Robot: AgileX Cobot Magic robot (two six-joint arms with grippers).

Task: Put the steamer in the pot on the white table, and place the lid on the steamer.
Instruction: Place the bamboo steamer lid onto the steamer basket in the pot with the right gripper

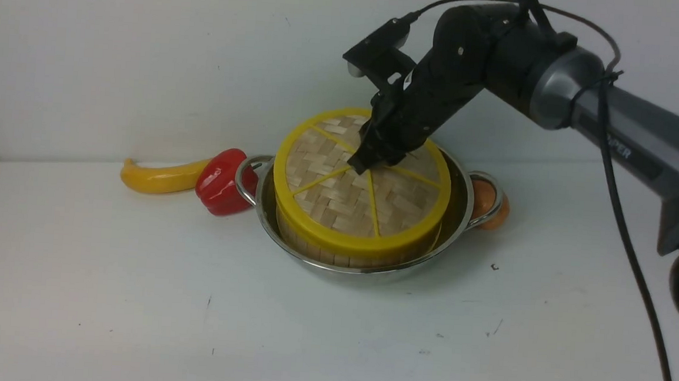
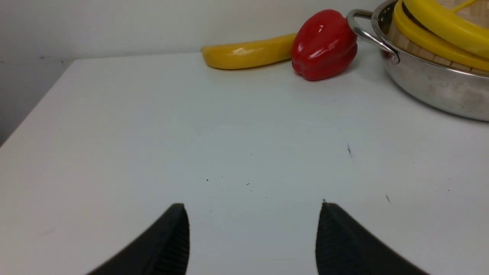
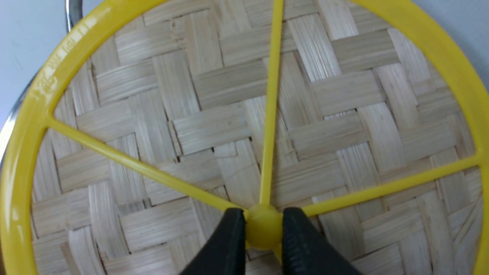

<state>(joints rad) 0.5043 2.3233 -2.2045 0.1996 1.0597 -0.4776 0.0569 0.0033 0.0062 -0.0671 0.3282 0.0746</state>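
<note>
The left claw [image 2: 253, 214] hangs spread above the white counter [image 1: 103, 294]. Further back lie a yellow banana [image 1: 160, 178] and a red pepper [image 1: 222, 182], the pepper just beside the pot's handle. The pot [image 1: 458, 206] holds the steamer [image 1: 312, 249]. The lid [image 1: 333, 196] sits on top, with a gap showing at its left edge. The right claw [image 1: 357, 167] pinches the lid's knob [image 3: 263, 229].

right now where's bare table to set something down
Bare: the near strip of the white table in front of the pot, and the front-left area short of the banana and red pepper. Crowded: both pot handles, pepper by the left one, an orange thing by the right.
</note>
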